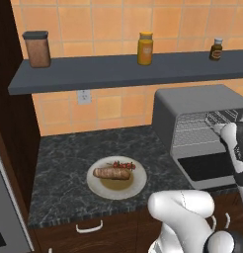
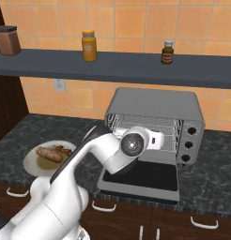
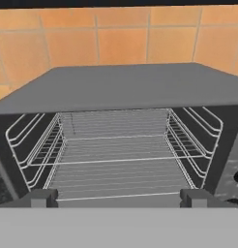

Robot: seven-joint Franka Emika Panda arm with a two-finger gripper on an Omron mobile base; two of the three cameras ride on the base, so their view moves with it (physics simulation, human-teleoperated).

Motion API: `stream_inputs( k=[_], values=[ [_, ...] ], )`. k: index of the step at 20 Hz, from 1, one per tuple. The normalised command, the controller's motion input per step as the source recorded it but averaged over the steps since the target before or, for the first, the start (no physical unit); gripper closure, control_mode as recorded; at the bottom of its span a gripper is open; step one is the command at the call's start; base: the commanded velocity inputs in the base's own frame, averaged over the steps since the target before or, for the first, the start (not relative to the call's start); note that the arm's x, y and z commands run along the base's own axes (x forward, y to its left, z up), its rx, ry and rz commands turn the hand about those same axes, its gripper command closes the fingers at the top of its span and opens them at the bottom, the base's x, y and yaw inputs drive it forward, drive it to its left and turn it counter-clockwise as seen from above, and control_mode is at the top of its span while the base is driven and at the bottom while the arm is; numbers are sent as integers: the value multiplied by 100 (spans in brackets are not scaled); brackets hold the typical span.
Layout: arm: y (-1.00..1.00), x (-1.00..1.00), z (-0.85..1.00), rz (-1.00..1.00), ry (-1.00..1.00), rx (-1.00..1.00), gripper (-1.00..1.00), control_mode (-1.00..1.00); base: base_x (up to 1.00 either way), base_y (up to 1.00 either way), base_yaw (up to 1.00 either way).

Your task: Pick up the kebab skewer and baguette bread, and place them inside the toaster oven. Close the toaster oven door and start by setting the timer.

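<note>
Facing the open mouth of the toaster oven (image 3: 121, 92), the gripper (image 3: 118, 197) has its two dark fingertips (image 3: 42, 197) set wide apart at the bottom of the hand view, with nothing between them. Just beyond them lies the wire rack (image 3: 118, 164), bare, with side rails running back along both inner walls.

Nearest the base, the white arm's bulky lower links fill the foreground. In the right base view the arm rises from the lower left and bends at a round joint in front of the oven cavity, hiding the left part of the rack. The toaster oven door (image 2: 145, 177) hangs open and lies flat on the dark speckled counter (image 2: 211, 173), its dark glass facing up, directly below the forearm.

To the left of the oven and apart from it, a white plate (image 1: 101, 190) sits on the counter. The baguette bread (image 1: 111, 173) lies across it, and the kebab skewer (image 1: 124, 165) rests just behind the loaf.

On the oven's right face sit three small knobs (image 2: 191, 144).

Farther back, a wall outlet (image 1: 84, 96) is set in the orange tiles. Above it a grey shelf (image 1: 94, 74) carries a brown jar (image 1: 37, 49), a yellow bottle (image 1: 145, 48) and a small dark bottle (image 1: 216, 49).
</note>
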Motion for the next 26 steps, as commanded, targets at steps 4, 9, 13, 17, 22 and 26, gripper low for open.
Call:
stream_inputs(
  k=[4, 9, 13, 17, 22, 26],
  values=[
    [0, 49, -23, 0, -1, 0, -100, -100, 0, 0, 0],
    [1, 38, -23, 0, -2, -2, -100, -100, 0, 0, 0],
    [0, 35, -3, 0, -2, 0, -100, -100, 0, 0, 0],
    [-7, 38, 0, 0, 0, 0, -100, -100, 0, 0, 0],
    [-2, 20, -7, 0, 0, 0, -100, -100, 0, 0, 0],
    [0, 5, -29, 0, 0, 0, -100, -100, 0, 0, 0]
  ],
)
